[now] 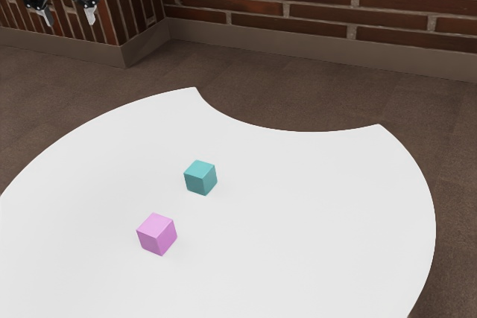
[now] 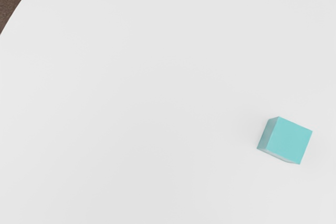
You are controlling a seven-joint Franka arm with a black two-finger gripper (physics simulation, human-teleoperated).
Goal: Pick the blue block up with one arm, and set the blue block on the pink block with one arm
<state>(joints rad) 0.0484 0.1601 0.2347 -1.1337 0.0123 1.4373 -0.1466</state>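
blue block [image 1: 200, 177] | on table [image 1: 335, 221] | gripper [image 1: 69, 17] well apart, raised, fingers spread

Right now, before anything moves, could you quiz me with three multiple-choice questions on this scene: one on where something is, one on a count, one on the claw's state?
1. The blue block sits:
A. on the table, apart from the pink block
B. stacked on the pink one
C. held in the air

2. Blocks on the table:
A. one
B. four
C. two

3. The gripper is:
A. shut on a block
B. open, high above the table
C. pressed on the table

Answers:
1. A, bare white table shows between the two blocks.
2. C, one blue and one pink.
3. B, its fingers stand apart with nothing between them.
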